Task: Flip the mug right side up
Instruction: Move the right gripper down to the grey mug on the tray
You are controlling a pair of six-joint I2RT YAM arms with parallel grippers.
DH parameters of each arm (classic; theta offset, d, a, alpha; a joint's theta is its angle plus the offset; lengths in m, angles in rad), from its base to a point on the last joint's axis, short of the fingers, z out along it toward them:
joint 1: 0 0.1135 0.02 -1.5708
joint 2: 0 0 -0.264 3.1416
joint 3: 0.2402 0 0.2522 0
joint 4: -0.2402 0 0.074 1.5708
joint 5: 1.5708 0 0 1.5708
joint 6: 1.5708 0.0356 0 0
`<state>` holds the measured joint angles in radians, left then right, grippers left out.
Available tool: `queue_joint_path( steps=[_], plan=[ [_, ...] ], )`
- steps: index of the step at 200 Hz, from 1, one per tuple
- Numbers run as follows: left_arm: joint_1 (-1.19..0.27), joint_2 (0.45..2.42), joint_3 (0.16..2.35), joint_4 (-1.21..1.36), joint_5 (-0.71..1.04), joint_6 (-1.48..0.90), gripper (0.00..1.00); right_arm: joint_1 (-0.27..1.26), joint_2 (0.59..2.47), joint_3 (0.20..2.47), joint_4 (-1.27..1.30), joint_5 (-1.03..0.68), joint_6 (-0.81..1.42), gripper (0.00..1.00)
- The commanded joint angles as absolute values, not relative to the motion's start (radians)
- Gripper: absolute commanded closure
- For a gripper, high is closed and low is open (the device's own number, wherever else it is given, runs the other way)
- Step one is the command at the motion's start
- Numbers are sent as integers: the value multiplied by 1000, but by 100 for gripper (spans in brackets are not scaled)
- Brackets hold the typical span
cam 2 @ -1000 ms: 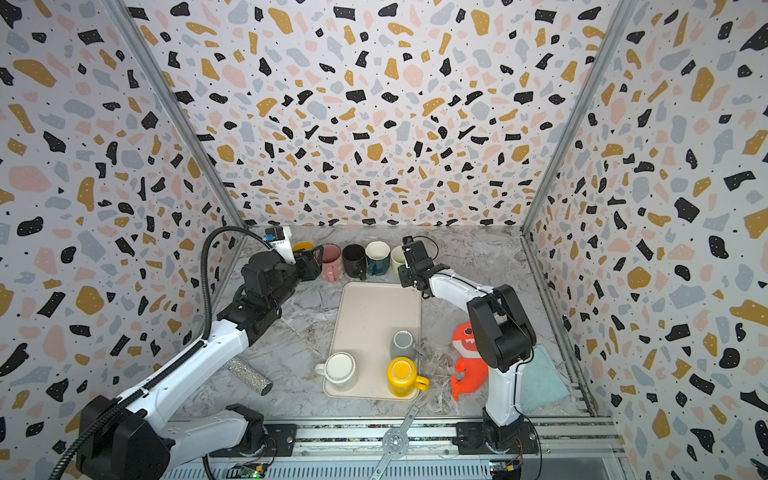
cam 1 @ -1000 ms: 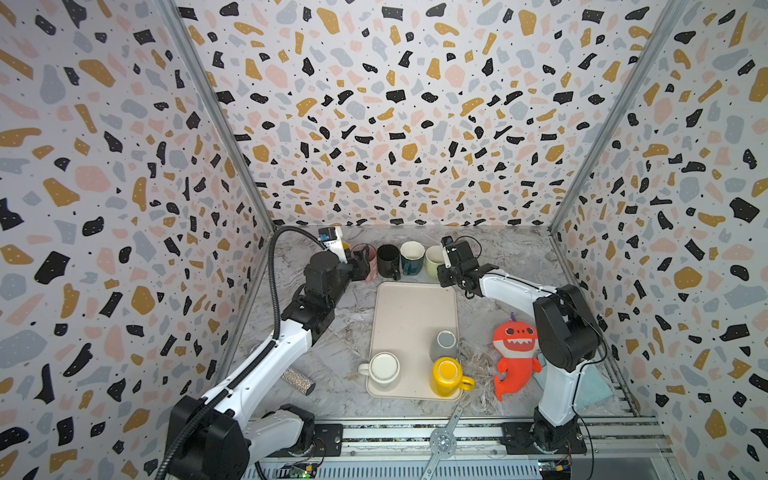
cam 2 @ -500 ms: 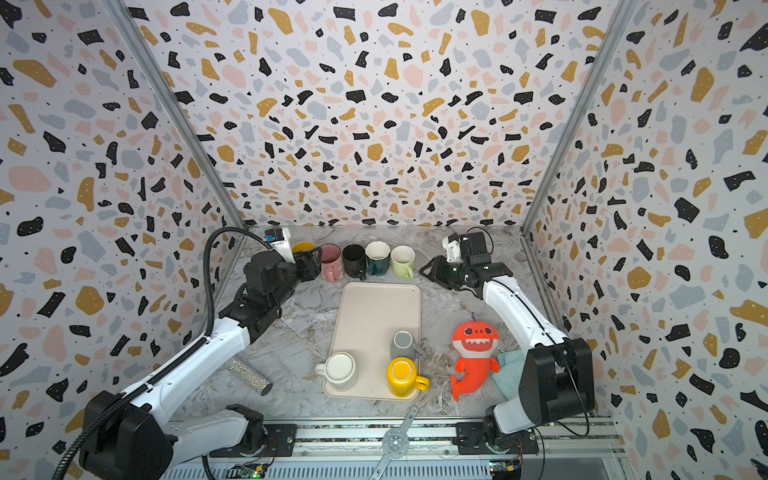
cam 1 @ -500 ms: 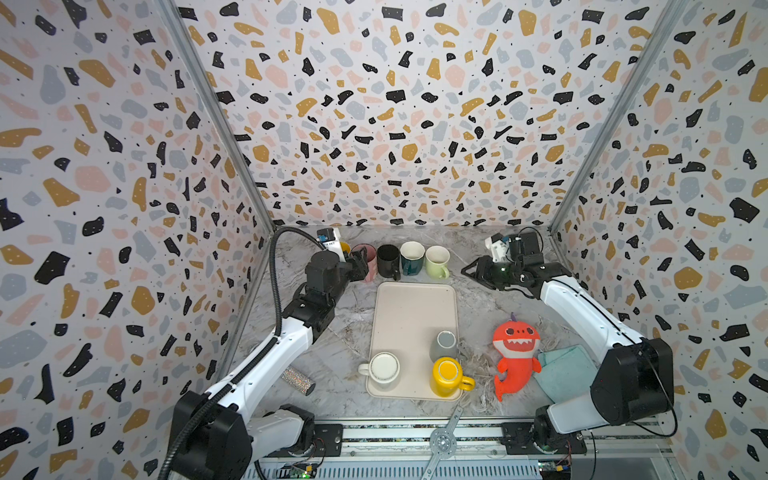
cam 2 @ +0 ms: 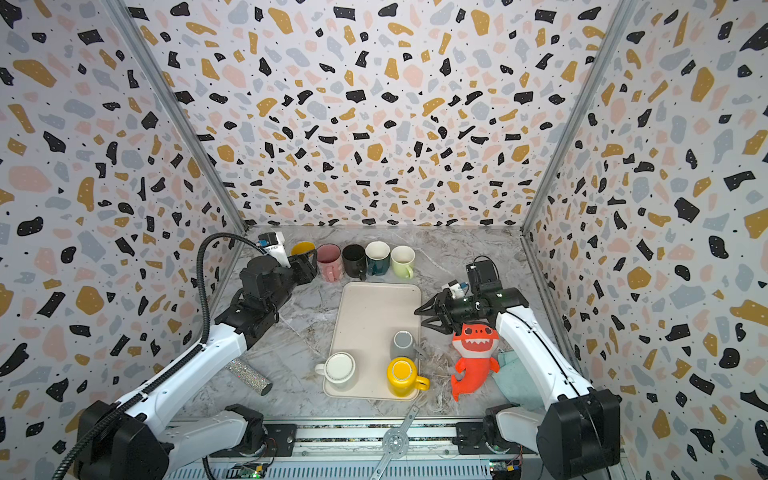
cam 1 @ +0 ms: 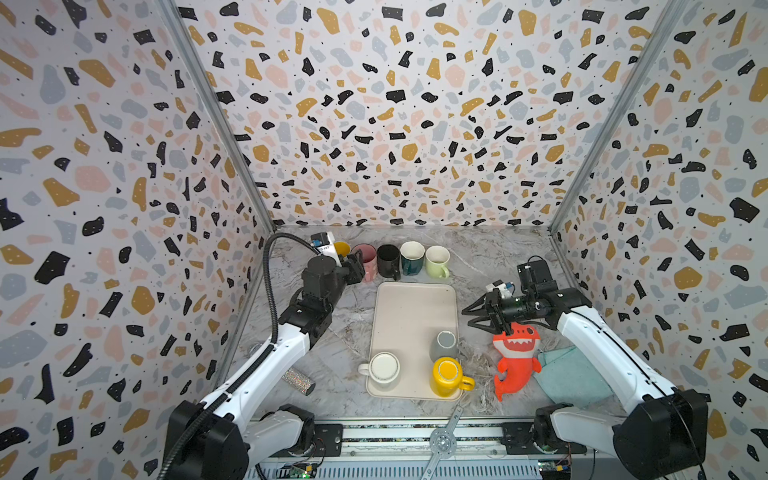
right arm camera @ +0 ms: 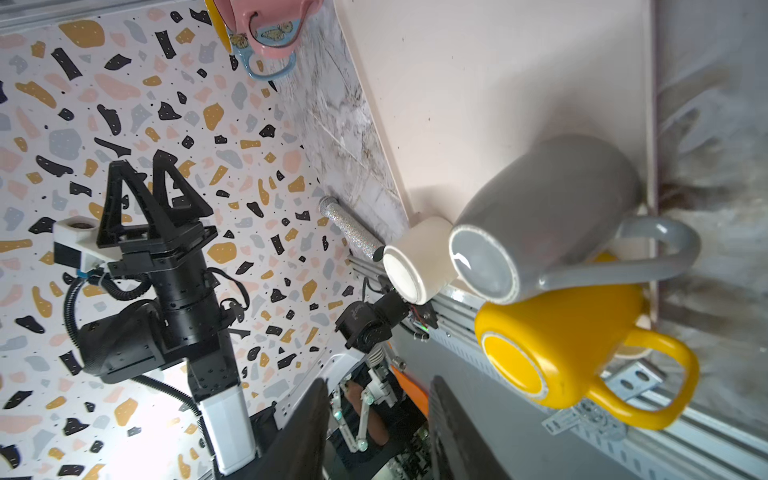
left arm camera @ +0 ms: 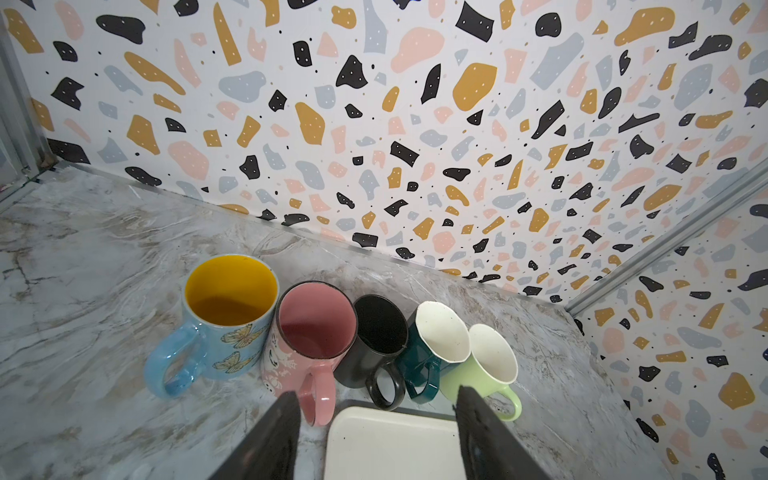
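Well, the tray (cam 1: 409, 307) lies mid-table, and my right gripper (cam 1: 466, 319) hovers just beside its right edge near the shark (cam 1: 515, 359), jaws parted and empty, while my left gripper (cam 1: 357, 268) hovers by the pink mug (cam 1: 368, 254) in the back row, likewise open and empty. At the tray's near end three stand upside down: the yellow mug (cam 1: 446, 376), the gray mug (cam 1: 444, 345) nearest my right jaws, and the white mug (cam 1: 384, 370).

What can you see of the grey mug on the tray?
The glossy grey ceramic-looking mug stands upside down on the beige rectangular tray, base up with a pale ring round its foot. It sits by the tray's right edge, its loop handle reaching over the rim. An inverted yellow mug sits close beside; contact unclear. Nothing grips it.
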<state>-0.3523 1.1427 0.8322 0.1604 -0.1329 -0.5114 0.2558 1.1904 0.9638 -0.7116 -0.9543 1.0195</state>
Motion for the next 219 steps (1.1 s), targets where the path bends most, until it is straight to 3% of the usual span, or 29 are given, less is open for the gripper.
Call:
queue_joint_path(
  steps=[1,37,95,219],
  plan=[
    [-345,1133,815,220,-127,-532,39,265,1139,920,-833,-1013,1075,61],
    [-345,1121,797,226,-132,-538,39,265,1109,849,-1001,-1002,1005,63],
    [-345,1106,780,225,-143,-538,38,267,1149,842,-1006,-894,1018,63],
    [-344,1098,773,215,-179,-516,36,393,1354,834,-809,-781,1100,63]
  ],
)
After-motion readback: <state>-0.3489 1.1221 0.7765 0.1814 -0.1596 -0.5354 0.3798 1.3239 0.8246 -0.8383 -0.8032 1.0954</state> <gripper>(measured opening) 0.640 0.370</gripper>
